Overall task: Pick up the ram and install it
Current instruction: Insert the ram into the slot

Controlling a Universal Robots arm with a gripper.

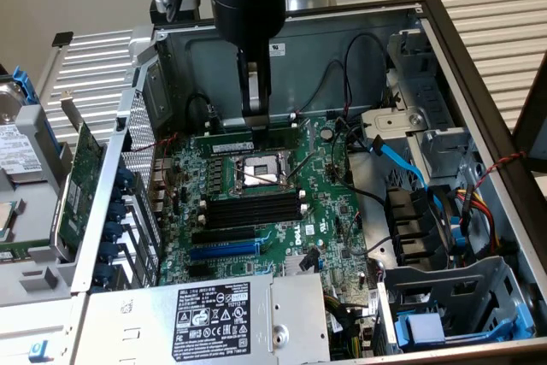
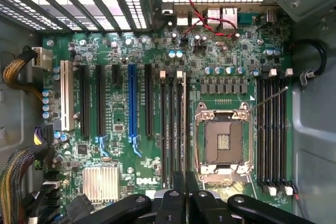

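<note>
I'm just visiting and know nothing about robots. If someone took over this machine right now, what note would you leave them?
Gripper: shut on the ram.
Ram: upright on its long edge, at the memory slots beside the CPU socket.
Done: ram picked up and brought to the slots.
Left: the ram is not yet released. Whether it is fully seated cannot be told.

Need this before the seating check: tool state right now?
Tool: closed, holding the ram, which stands on edge beside the CPU socket.
</note>
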